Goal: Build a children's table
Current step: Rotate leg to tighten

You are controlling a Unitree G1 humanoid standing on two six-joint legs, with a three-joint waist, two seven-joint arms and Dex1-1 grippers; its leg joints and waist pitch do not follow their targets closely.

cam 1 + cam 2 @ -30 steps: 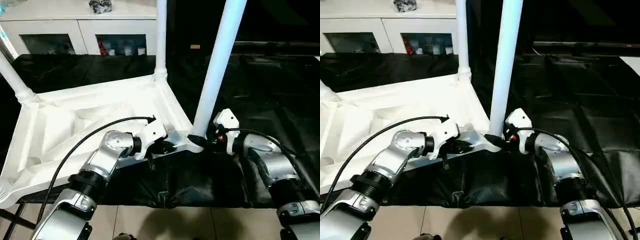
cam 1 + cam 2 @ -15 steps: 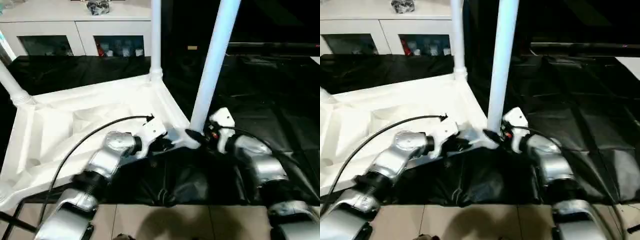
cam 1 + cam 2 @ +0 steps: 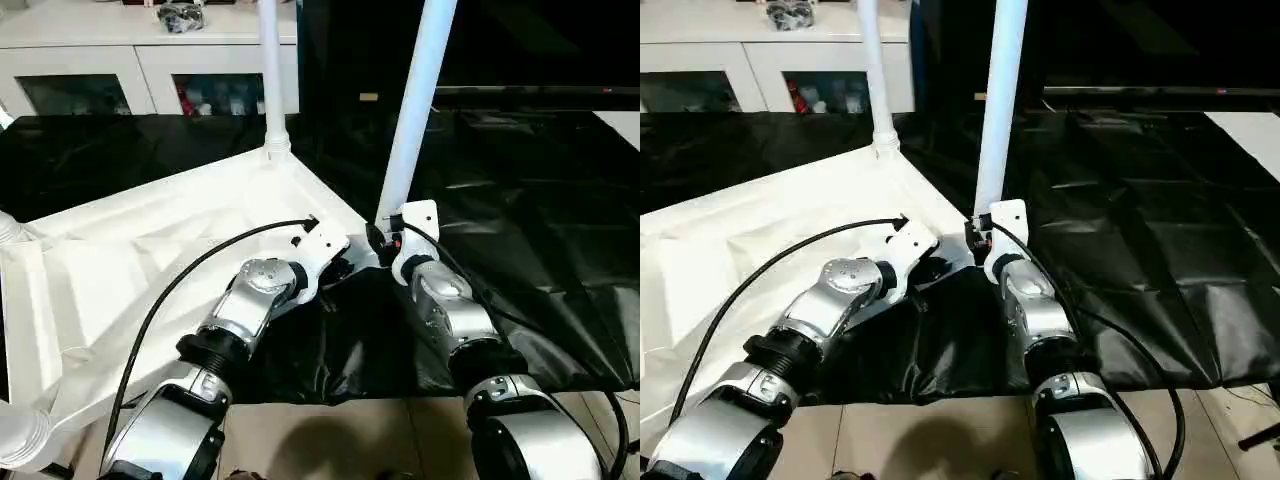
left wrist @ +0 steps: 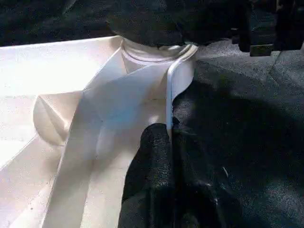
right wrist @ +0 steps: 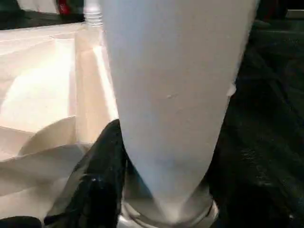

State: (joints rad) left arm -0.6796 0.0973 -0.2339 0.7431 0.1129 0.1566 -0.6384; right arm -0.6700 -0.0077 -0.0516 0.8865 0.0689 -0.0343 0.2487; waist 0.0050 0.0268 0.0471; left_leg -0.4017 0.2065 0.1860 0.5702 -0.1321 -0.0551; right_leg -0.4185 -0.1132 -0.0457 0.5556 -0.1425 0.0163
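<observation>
The children's table's white tabletop (image 3: pixel 150 250) lies upside down on the black-covered work table. A far leg (image 3: pixel 270 80) stands in its back corner socket, and another leg (image 3: pixel 415 110) rises, leaning slightly, from the near right corner socket (image 4: pixel 156 52). More legs show at the left edge (image 3: pixel 8 232) and bottom left (image 3: pixel 20 440). My left gripper (image 3: pixel 340 272) is shut on the tabletop's thin rim (image 4: pixel 169 95) just beside that corner, one finger (image 4: pixel 154 156) pressed to the inner side. My right gripper (image 3: pixel 382 240) is shut on the leg's base (image 5: pixel 166 118), a black finger (image 5: pixel 95 180) against it.
A white cabinet (image 3: pixel 150 60) with glass doors stands behind the work table, a small dark object (image 3: pixel 180 15) on top. The black cover (image 3: pixel 520 200) stretches wide to the right. Tiled floor (image 3: pixel 340 440) shows past the table's near edge. A black cable (image 3: pixel 180 290) arcs over my left forearm.
The whole view has shifted, so the tabletop sits further left. My right forearm now reaches the leg more from straight below than from the right. Both grips have held.
</observation>
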